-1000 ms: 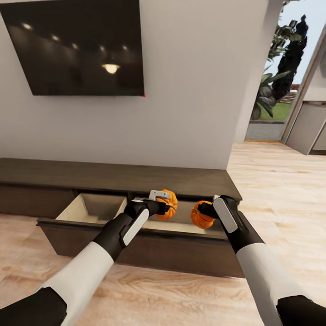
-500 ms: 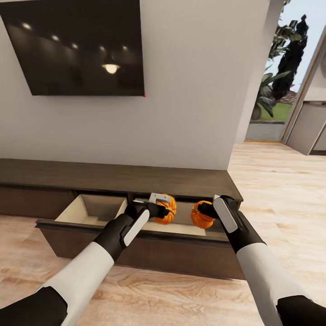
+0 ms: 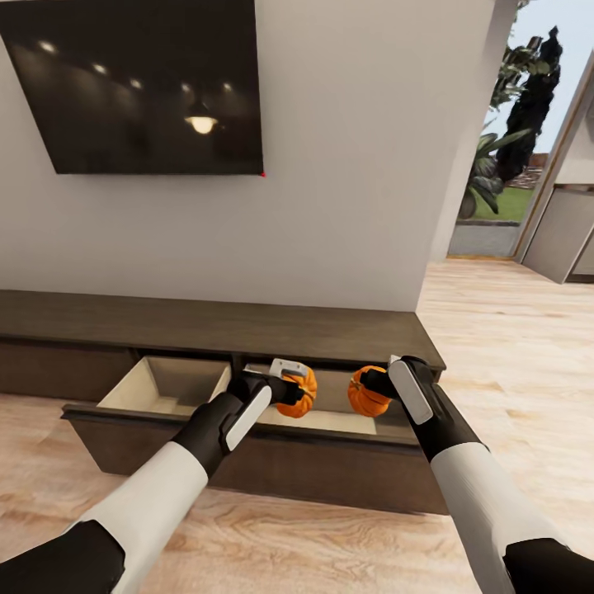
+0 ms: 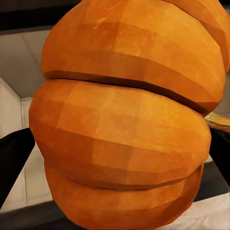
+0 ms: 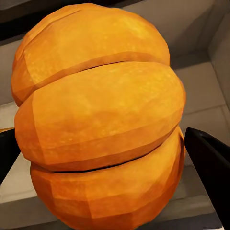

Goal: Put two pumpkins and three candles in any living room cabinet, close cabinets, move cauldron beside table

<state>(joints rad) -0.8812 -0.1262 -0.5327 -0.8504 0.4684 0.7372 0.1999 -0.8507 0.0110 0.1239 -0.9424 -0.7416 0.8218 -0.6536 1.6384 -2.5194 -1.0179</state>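
The long dark brown cabinet point(image 3: 206, 326) stands against the wall with a wide drawer point(image 3: 247, 450) pulled out, its pale beige inside showing. My left gripper point(image 3: 294, 391) is shut on one ribbed orange pumpkin point(image 3: 299, 393) and holds it over the drawer's middle. My right gripper point(image 3: 371, 388) is shut on the other pumpkin point(image 3: 365, 398), held over the drawer's right part. Each wrist view is close up on its pumpkin point(image 4: 124, 120) point(image 5: 100, 120) with the drawer floor behind it. No candles or cauldron are in view.
A large dark TV point(image 3: 136, 82) hangs on the white wall above the cabinet. Light wooden floor point(image 3: 511, 346) runs to the right toward an open doorway with plants point(image 3: 503, 140) outside. The drawer's left compartment point(image 3: 169, 384) is bare.
My left gripper has lowered its pumpkin a little, down toward the open drawer. The right gripper and its pumpkin have stayed in place.
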